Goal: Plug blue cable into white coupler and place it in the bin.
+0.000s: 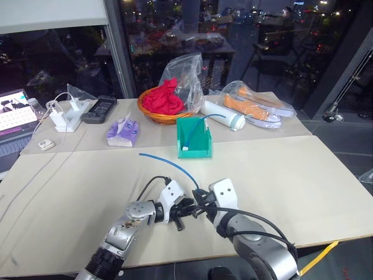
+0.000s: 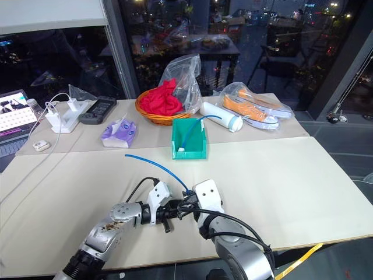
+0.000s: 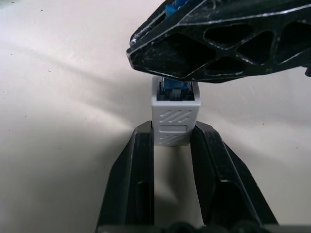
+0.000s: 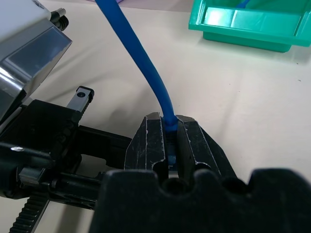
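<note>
The left claw [image 3: 172, 141] is clamped on the coupler [image 3: 175, 116], one finger [image 3: 138, 179] on each side of the small white block. The right claw [image 4: 169, 133] is pinched together on the cable [image 4: 146, 63] just behind its plug. The plug sits at the mouth of the coupler's socket; how deep it is I cannot tell. The two claws meet tip to tip near the front edge of the counter [image 1: 303, 181].

From the right claw, the cable runs away over bare counter to a free end [image 1: 141, 154]. Beyond it stands the bin [image 1: 194, 139], well apart from the claws, with another blue cable [image 1: 195, 127] already hanging into it. Behind the bin are a basket [image 1: 163, 115] of red cloth, a white tube [image 1: 222, 114], bagged shoes [image 1: 256, 106], a purple tissue pack [image 1: 122, 132], and chargers [image 1: 65, 115].
</note>
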`<state>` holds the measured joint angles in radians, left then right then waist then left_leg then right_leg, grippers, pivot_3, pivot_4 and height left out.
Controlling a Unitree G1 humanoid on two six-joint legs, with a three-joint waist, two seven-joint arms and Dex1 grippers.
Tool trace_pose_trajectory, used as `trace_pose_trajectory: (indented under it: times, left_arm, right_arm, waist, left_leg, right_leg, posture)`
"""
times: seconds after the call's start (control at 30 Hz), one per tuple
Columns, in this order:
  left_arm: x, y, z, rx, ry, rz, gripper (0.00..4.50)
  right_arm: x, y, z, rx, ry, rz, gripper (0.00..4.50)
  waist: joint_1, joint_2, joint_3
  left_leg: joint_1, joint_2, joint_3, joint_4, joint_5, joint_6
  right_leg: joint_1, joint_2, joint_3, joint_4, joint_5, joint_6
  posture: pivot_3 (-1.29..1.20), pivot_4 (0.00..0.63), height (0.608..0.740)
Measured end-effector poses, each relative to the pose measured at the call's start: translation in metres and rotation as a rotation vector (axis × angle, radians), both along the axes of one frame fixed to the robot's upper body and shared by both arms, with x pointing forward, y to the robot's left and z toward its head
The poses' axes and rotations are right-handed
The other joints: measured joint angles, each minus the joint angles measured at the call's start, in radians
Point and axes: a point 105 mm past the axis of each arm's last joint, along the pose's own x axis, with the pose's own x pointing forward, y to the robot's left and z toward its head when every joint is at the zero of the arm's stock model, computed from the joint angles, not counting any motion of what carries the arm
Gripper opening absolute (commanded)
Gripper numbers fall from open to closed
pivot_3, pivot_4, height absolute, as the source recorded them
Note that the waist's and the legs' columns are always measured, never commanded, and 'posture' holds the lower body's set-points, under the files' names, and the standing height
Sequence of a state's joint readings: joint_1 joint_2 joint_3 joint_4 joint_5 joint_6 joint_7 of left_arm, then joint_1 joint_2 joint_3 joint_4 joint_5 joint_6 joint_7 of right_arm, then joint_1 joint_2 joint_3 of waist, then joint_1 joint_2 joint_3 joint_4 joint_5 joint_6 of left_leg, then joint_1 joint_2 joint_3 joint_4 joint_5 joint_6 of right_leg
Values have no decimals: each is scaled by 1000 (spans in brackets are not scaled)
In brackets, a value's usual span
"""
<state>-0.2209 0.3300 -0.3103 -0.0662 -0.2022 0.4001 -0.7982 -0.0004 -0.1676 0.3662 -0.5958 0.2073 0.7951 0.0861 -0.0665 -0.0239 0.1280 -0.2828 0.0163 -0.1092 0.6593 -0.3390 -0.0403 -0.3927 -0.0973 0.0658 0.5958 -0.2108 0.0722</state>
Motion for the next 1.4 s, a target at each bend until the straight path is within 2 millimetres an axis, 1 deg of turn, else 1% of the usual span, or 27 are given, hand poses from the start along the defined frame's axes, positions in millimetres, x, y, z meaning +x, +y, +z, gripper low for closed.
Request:
trace_pose_trajectory:
  times: [0.37, 0.67, 0.7, 0.77, 0.83, 0.87, 0.9, 1.0, 1.1, 1.13, 1.4]
  left_arm:
    - [0, 2, -2, 11, 14, 7, 608]
    - [3, -5, -2, -18, 25, 3, 608]
    - [3, -7, -1, -25, 22, 0, 608]
    - [3, -10, 3, -42, 7, -11, 608]
    - [4, -12, 5, -50, -5, -23, 608]
    - [4, -13, 6, -53, -7, -26, 608]
    - [4, -14, 7, -55, -9, -28, 608]
    - [5, -16, 9, -61, -18, -34, 608]
    - [6, -18, 12, -67, -29, -40, 608]
    - [7, -18, 13, -68, -32, -41, 608]
    - [9, -19, 15, -76, -48, -43, 608]
  right_arm:
    - [1, 2, -3, 11, 15, -8, 0]
    - [6, -9, 0, 16, 8, -44, 0]
    - [5, -11, 2, 12, 7, -47, 0]
    - [4, -14, 7, 10, 0, -54, 0]
    - [3, -15, 10, 2, -6, -56, 0]
    - [2, -16, 11, 0, -7, -56, 0]
    - [2, -16, 13, -3, -8, -58, 0]
    - [3, -19, 16, -13, -15, -68, 0]
    - [4, -23, 21, -14, -27, -85, 0]
    - [4, -24, 23, -12, -37, -87, 0]
    - [4, -26, 27, -9, -54, -103, 0]
  waist:
    - [-3, -1, -5]
    - [10, 0, -3]
    - [14, -1, -1]
    - [23, 1, 5]
    - [27, 4, 6]
    - [28, 5, 7]
    - [29, 6, 8]
    - [31, 6, 10]
    - [33, 7, 10]
    - [33, 7, 10]
    - [33, 8, 15]
  left_leg:
    - [1, 3, -1, -2, 0, 0]
    - [-2, 2, -2, -2, 0, -1]
    - [-3, 1, -2, -2, -1, -1]
    - [-6, 0, -3, -2, 0, -3]
    - [-12, -1, -4, -2, 2, -5]
    - [-18, -1, -4, -2, 2, -6]
    - [-19, -1, -5, -1, 3, -7]
    - [-21, -2, -5, 0, 3, -7]
    - [-30, -3, -5, 1, 4, -8]
    - [-31, -3, -6, 1, 4, -8]
    - [-33, -3, -6, 1, 4, -8]
  right_leg:
    - [0, 3, 0, 0, -1, -1]
    - [-1, 3, 1, -1, -2, -1]
    - [-1, 3, 1, -1, -2, -1]
    - [-7, 3, 3, -1, -1, 0]
    - [-13, 3, 3, 0, -1, 0]
    - [-13, 3, 3, -1, -1, 0]
    - [-14, 3, 3, -1, -1, 0]
    - [-20, 2, 3, -1, 0, 0]
    - [-30, 2, 3, -1, 2, -3]
    - [-31, 2, 3, -1, 5, -8]
    - [-32, 2, 3, -2, 6, -8]
  posture:
    - [0, 150, 723]
    - [0, 150, 723]
    - [0, 150, 723]
    - [0, 150, 723]
    - [0, 150, 723]
    - [0, 150, 723]
    - [0, 150, 723]
    - [0, 150, 723]
    - [0, 150, 723]
    - [0, 150, 723]
    - [0, 150, 723]
